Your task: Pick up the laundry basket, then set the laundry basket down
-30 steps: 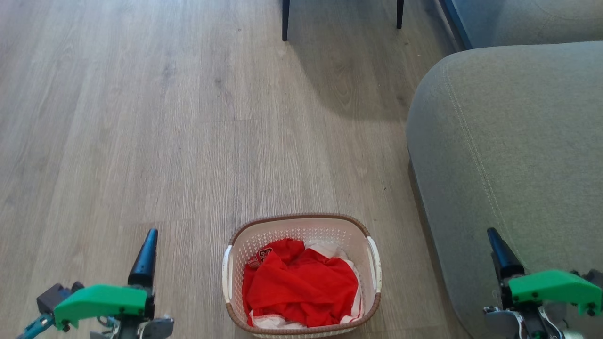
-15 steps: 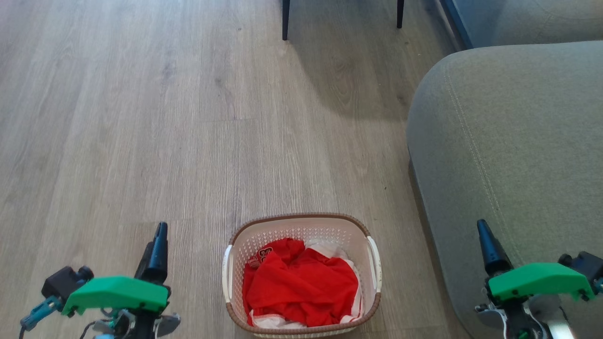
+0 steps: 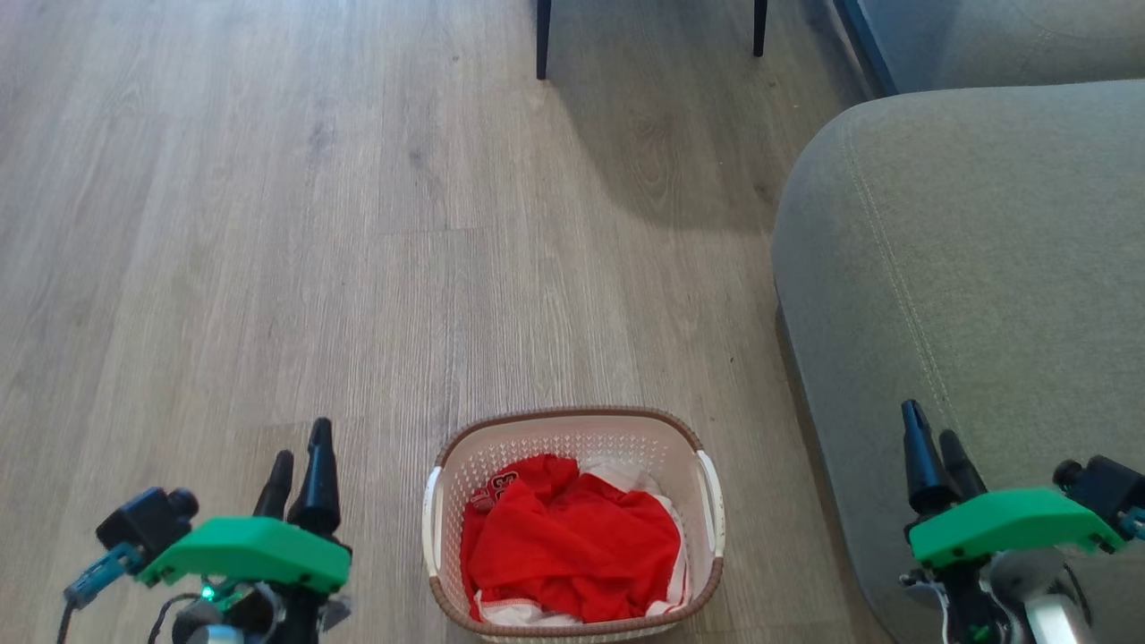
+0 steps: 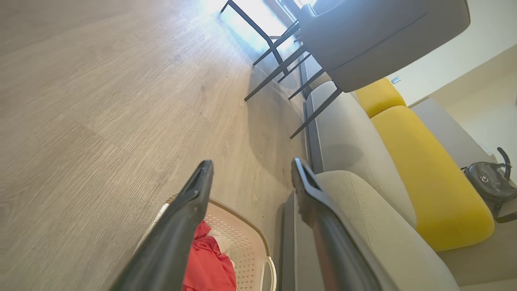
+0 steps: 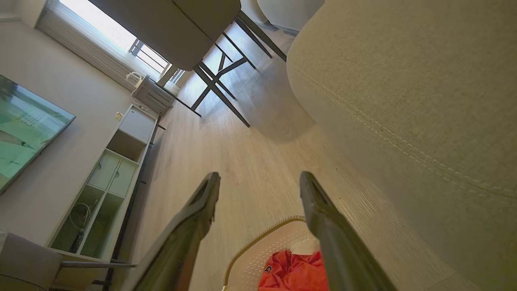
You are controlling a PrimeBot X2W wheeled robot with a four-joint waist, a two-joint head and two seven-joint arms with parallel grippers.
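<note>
Laundry basket stands on the floor, red clothes inside. Left gripper and right gripper flank it without contact, both spread wide, empty.

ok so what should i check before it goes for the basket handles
1. Left hand open and empty: ok, jaws apart.
2. Right hand open and empty: ok, jaws apart.
3. Laundry basket upright on the floor: ok.
4. White side handles uncovered by the red clothes: ok.
5. Hands at the handles: not ok, both stand off to the sides, touching nothing.
6. Room for the right hand between basket and sofa: cannot tell, the gap looks narrow.
</note>
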